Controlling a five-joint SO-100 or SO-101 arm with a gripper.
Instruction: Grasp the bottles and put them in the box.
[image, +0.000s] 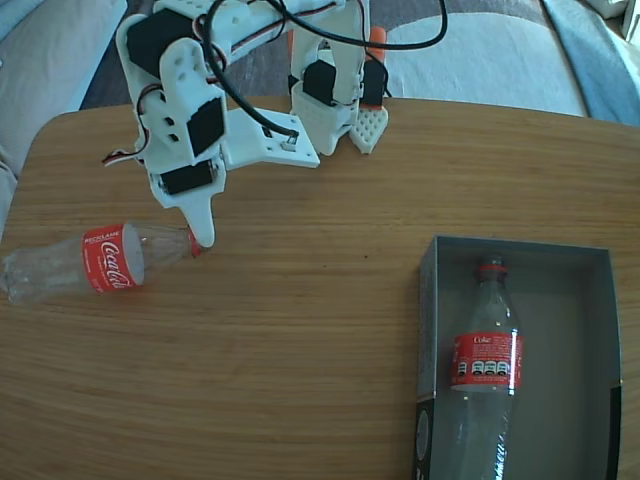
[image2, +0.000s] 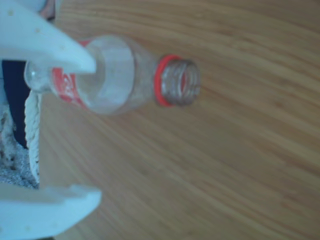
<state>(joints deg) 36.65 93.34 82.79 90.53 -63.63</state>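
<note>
At the left of the fixed view, a clear plastic Coca-Cola bottle with a red label (image: 95, 262) lies on its side on the wooden counter (image: 300, 330), neck pointing right. The white two-finger gripper (image2: 95, 127) hangs over its neck, fingers apart and not clamping it. At the right, a second clear red-labelled bottle (image: 485, 365) lies inside the dark grey-blue cardboard box (image: 600, 330).

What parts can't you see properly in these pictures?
- Bottle in the box: its base is cut off by the bottom edge of the fixed view.
- Bottle on the table: in the wrist view a gripper finger hides part of its label.
- Label print: too blurred there to read.
</note>
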